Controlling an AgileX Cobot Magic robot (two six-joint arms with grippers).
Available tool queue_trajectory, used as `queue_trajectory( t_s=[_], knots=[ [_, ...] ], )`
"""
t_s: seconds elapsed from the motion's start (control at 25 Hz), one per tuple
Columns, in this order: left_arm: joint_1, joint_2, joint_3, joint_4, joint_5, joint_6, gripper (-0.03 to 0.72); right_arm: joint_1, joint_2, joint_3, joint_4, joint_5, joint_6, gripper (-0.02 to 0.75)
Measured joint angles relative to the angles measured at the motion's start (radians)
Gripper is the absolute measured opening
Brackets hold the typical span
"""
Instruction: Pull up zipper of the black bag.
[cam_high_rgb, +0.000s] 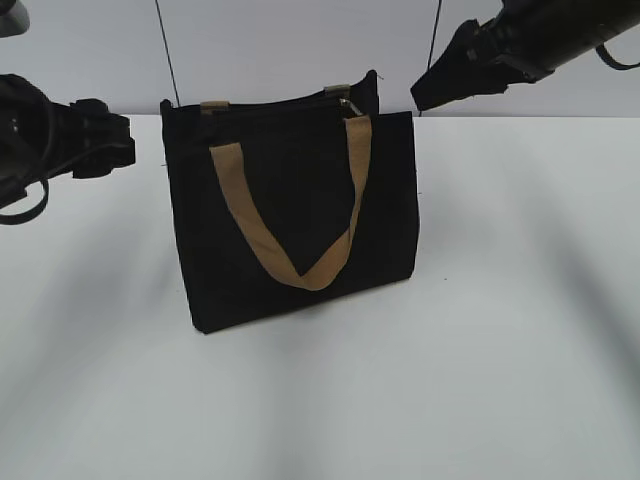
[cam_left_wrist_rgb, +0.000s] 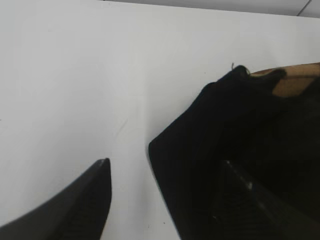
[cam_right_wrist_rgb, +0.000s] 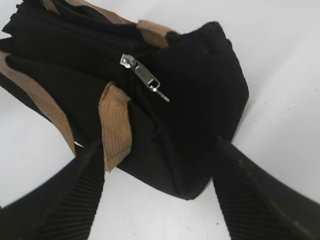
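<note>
Black bag (cam_high_rgb: 300, 220) stands upright on the table (cam_high_rgb: 520, 350), near centre. Zipper (cam_high_rgb: 280, 105) runs along its top edge, its pull (cam_high_rgb: 350, 106) toward the 3 o'clock end. One strap handle (cam_high_rgb: 300, 215) hangs down the front face; the second strap (cam_right_wrist_rgb: 150, 31) lies behind the zipper. Left gripper (cam_high_rgb: 125, 145) at 9 o'clock of the bag, beside its upper corner. Right gripper (cam_high_rgb: 425, 95) at 2 o'clock, above and just beyond the pull end.

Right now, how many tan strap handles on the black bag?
2: front handle hangs down the black bag's near face; rear handle lies along the top, mostly hidden.
</note>
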Motion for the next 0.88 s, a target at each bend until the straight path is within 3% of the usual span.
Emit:
queue_trajectory(
  t_s=[0.28, 0.52, 0.88],
  knots=[
    [-0.108, -0.129, 0.0, -0.064, 0.206, 0.011, 0.501, 0.0, -0.068, 0.013, -0.075, 0.05, 0.087, 0.515],
    [-0.202, -0.305, 0.0, -0.115, 0.374, 0.103, 0.47, 0.0, -0.219, 0.151, -0.093, 0.053, 0.089, 0.515],
    [-0.231, -0.654, 0.0, -0.216, 0.647, 0.274, 0.441, 0.0, -0.583, 0.476, -0.117, 0.046, 0.104, 0.515]
  ],
)
